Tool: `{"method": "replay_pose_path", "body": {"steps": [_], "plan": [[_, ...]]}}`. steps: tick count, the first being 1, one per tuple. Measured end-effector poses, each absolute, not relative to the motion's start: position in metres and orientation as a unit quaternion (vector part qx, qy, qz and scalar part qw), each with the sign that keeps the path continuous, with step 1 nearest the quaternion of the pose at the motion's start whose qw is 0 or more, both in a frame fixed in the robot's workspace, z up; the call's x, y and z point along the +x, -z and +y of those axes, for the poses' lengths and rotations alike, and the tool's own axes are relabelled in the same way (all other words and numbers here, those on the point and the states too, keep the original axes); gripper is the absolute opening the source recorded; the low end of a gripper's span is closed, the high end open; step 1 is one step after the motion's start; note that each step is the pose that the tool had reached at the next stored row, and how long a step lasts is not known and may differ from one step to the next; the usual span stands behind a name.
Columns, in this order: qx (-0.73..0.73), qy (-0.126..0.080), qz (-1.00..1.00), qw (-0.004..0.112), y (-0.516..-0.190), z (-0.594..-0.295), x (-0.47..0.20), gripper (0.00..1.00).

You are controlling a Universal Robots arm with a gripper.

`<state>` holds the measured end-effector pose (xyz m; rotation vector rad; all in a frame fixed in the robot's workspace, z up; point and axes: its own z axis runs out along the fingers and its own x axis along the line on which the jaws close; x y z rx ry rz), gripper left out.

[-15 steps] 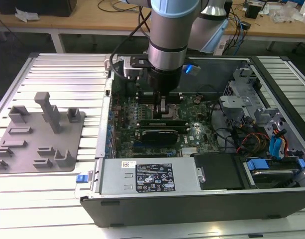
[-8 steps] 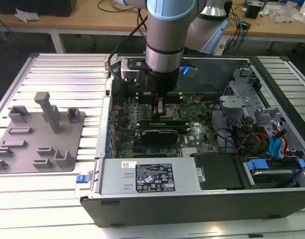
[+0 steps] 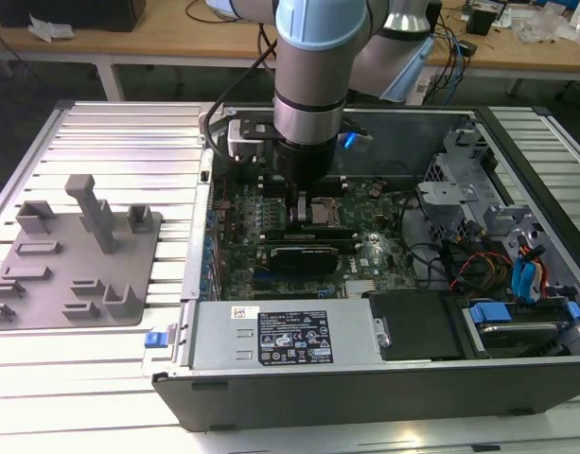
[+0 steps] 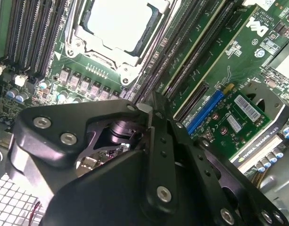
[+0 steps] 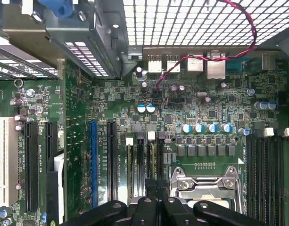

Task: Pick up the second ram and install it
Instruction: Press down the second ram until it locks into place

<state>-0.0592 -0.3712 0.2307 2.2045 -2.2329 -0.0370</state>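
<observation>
Standing on slatted table, computer case.

The arm is showing pale blue and silver cylindrical segments — the gripper is wearing matte black linkage plates, silver screws gleaming at each joint.

Exterior view: high, angled down on the open computer case, arm reaching in, desk around it. Both wrist views: close above the motherboard, gripper linkage in foreground. Shared by all three: the processor socket and the memory slots.
</observation>
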Motion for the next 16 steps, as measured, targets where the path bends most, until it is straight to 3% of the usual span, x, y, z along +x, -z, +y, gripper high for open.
{"method": "replay_pose_path", "body": {"steps": [10,16], "plan": [[0.703,0.012,-0.712,0.001,-0.228,-0.371,-0.059,0.08],[0.703,0.012,-0.712,0.002,-0.26,-0.371,-0.059,0.08]]}}
